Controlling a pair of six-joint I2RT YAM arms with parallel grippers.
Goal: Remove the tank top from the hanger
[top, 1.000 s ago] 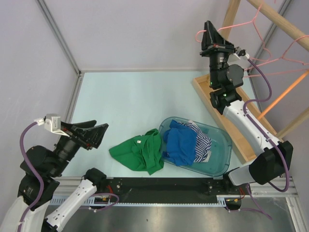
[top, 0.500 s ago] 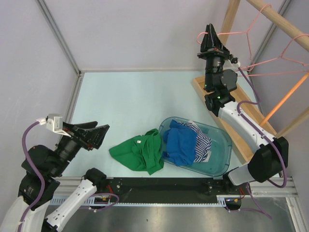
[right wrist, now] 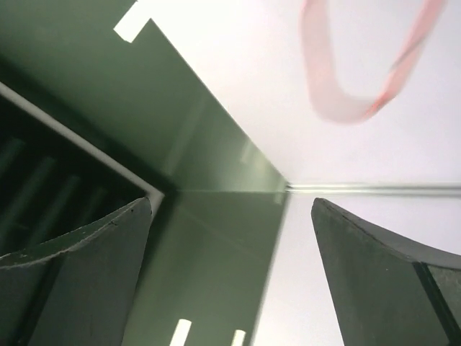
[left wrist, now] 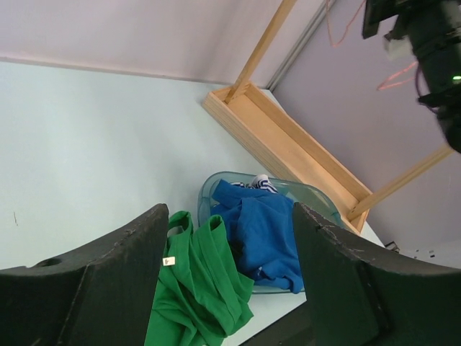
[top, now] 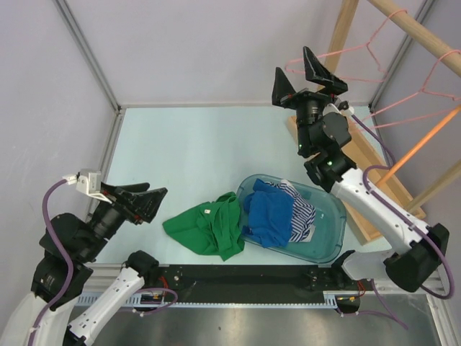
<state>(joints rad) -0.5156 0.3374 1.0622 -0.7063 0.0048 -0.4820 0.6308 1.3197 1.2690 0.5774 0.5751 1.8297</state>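
1. Right gripper [top: 302,74] has let go! A second ago it was pinched shut on the pink hanger [top: 351,50]. Now its jaws stand flung wide with nothing between them, and the wrist has swung left.
2. On the right wrist view, both fingers [right wrist: 72,274] frame the lower corners. The hanger's wire shows as a blurred pink loop above and beyond them, clear of both.
3. From overhead, that same wire runs close past the upper finger, and whether it touches is hard to tell. The hanger carries no garment and hangs up by the wooden rail [top: 425,36].
4. Over to the left gripper [top: 144,199]: it is held well up at the table's left side, jaws well apart, holding nothing. It has barely shifted from a second ago.
5. And the tank top [top: 205,229]? It's green, crumpled and lying on the table [top: 194,144], off the hanger and well apart from both grippers. Its right edge lies just beside the clear basin [top: 328,234].
6. Inside the basin, a blue garment [top: 270,213] is heaped over a blue-and-white striped one [top: 304,215].
7. Behind the basin, the rack's wooden base [left wrist: 288,148] runs along the table's right side, under the right arm.
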